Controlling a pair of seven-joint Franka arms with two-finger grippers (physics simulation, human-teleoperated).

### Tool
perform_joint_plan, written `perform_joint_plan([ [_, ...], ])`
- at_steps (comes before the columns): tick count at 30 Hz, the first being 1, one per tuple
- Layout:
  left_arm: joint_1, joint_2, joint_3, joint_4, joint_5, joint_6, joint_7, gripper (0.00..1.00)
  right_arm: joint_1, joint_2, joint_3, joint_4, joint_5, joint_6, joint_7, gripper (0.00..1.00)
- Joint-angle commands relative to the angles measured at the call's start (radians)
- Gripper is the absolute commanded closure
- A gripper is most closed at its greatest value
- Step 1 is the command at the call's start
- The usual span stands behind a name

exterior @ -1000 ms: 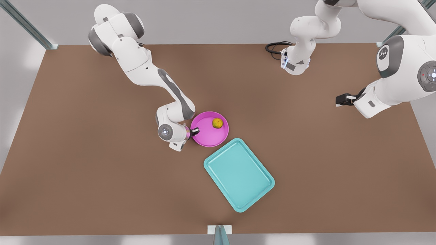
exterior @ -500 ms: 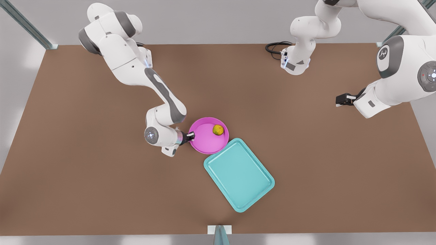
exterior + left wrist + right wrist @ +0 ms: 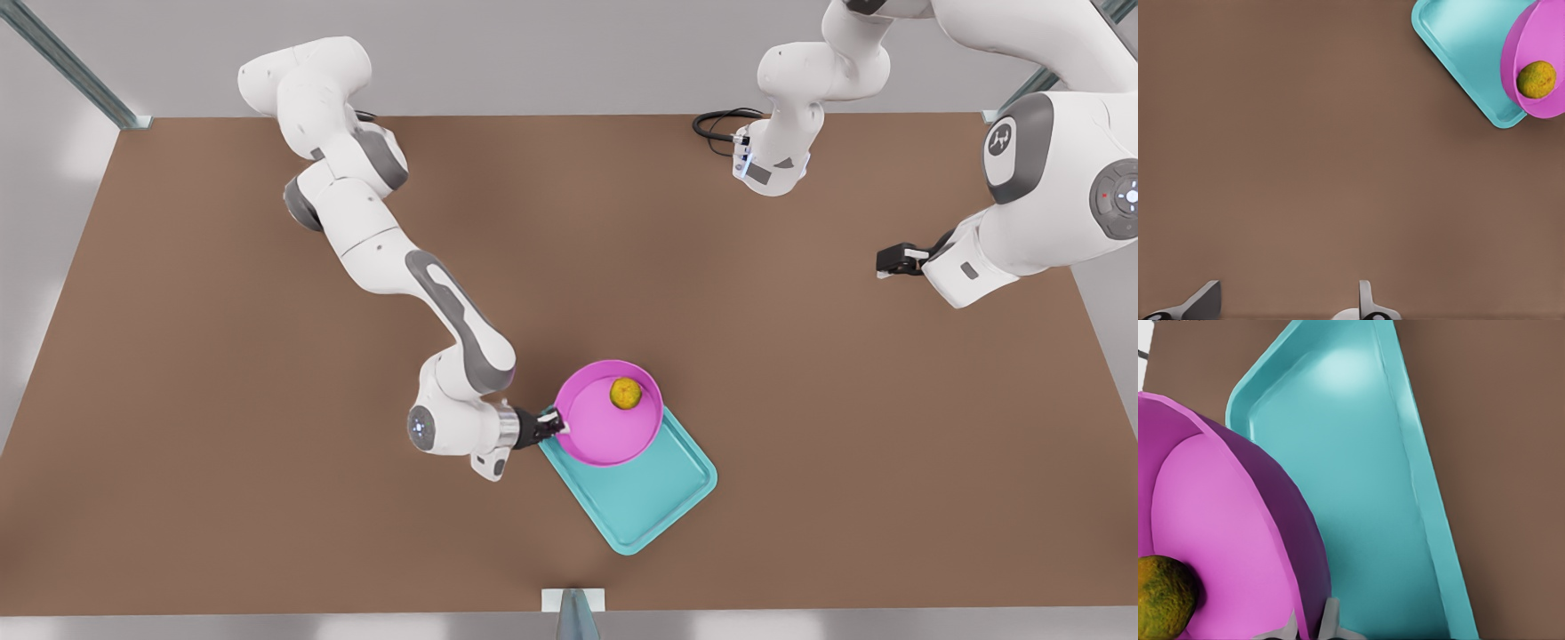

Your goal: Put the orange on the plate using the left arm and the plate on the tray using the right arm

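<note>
Front view — right gripper (image 3: 553,420) pinching plate (image 3: 605,436) rim.

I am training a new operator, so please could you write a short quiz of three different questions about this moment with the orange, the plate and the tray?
1. True or false: the orange lies on the plate.
2. Which gripper pinches the plate's rim? A) the right gripper B) the left gripper C) neither
3. Fill the gap: the plate is held over one end of the ____.

Key
1. True.
2. A. In the right wrist view its fingers close on the rim; the left gripper waits, open, over bare table at the front view's right.
3. Tray.
</note>
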Motion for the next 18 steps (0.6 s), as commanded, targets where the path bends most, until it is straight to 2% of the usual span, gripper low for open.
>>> perform_joint_plan([
  [1, 0.001, -0.001, 0.001, 0.001, 0.0, 0.0, 0.006, 0.0, 0.002, 0.027, 0.0, 0.036, -0.004, -0.009, -0.012, 0.79],
  [3, -0.001, -0.001, 0.001, 0.001, 0.0, 0.0, 0.006, 0.0, 0.002, 0.03, -0.005, 0.036, -0.004, -0.007, -0.015, 0.79],
  [4, 0.001, -0.001, 0.001, -0.001, 0.0, 0.0, 0.006, 0.0, 0.002, 0.03, -0.005, 0.036, -0.004, -0.008, -0.012, 0.21],
  [5, 0.001, -0.001, -0.001, 0.001, 0.0, 0.0, 0.006, 0.0, 0.002, 0.029, -0.005, 0.036, -0.004, -0.007, -0.015, 0.0],
  [10, 0.001, -0.001, -0.001, 0.001, 0.0, 0.0, 0.006, 0.0, -0.001, 0.009, -0.008, 0.055, -0.007, -0.017, -0.01, 0.0],
  [11, 0.001, -0.001, -0.001, 0.001, 0.0, 0.0, 0.004, 0.0, -0.006, -0.045, -0.074, 0.059, -0.038, -0.122, -0.01, 0.0],
  [12, 0.001, -0.001, -0.001, 0.001, 0.0, 0.0, 0.004, 0.0, -0.007, -0.178, -0.17, 0.049, -0.11, -0.345, -0.013, 0.0],
  [13, 0.001, -0.001, 0.001, 0.001, 0.0, -0.002, -0.001, 0.0, -0.035, -0.269, -0.226, 0.023, -0.215, -0.582, -0.047, 0.0],
  [14, 0.001, -0.001, 0.001, 0.001, 0.0, -0.002, 0.001, 0.0, -0.04, -0.316, -0.247, 0.021, -0.43, -0.745, -0.108, 0.0],
  [15, 0.001, -0.001, -0.001, 0.001, -0.001, 0.0, 0.001, 0.0, -0.063, -0.433, -0.253, 0.019, -0.602, -0.888, -0.114, 0.0],
  [17, 0.001, 0.001, -0.001, 0.001, 0.0, 0.0, 0.001, 0.0, -0.078, -0.652, -0.35, 0.019, -0.7, -1.106, -0.111, 0.0],
  [18, 0.001, 0.001, -0.001, 0.001, 0.0, 0.0, 0.001, 0.0, -0.08, -0.702, -0.353, 0.021, -0.688, -1.152, -0.088, 0.0],
])
